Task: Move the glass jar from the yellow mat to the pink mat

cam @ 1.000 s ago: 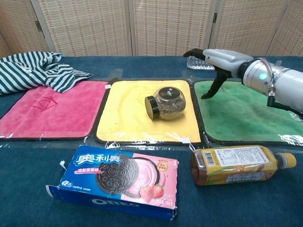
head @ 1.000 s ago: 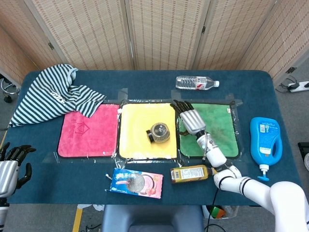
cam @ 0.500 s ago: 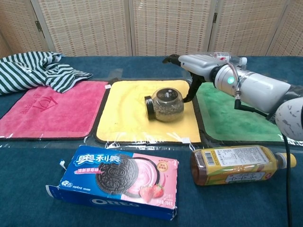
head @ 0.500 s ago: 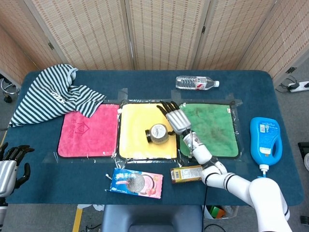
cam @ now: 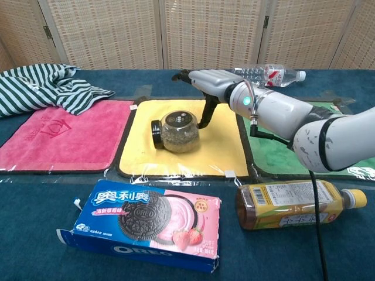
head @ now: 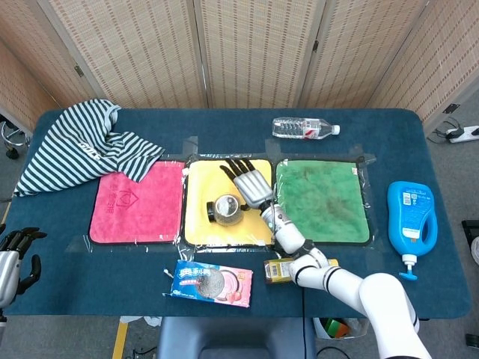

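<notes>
The glass jar [head: 224,209] [cam: 176,130] lies on its side on the yellow mat [head: 200,187] [cam: 222,157], its black lid facing left. My right hand [head: 249,183] [cam: 205,82] hovers just right of and above the jar, fingers spread and holding nothing. Its thumb [cam: 205,115] hangs down against or very near the jar's right side. The pink mat [head: 138,202] [cam: 58,134] lies left of the yellow one with nothing on it but a shirt's edge. My left hand [head: 15,258] stays low at the table's near left corner, fingers apart, holding nothing.
A green mat [head: 322,200] lies right of the yellow one. A striped shirt [head: 82,146] overlaps the pink mat's far corner. A water bottle [head: 303,128] lies at the back, a blue jug [head: 410,217] at right. An Oreo box [cam: 149,225] and a tea bottle [cam: 293,202] lie near the front edge.
My right hand has swept left from the green mat over the yellow mat. The jar has shifted left across the yellow mat with it. My left hand has shifted slightly sideways.
</notes>
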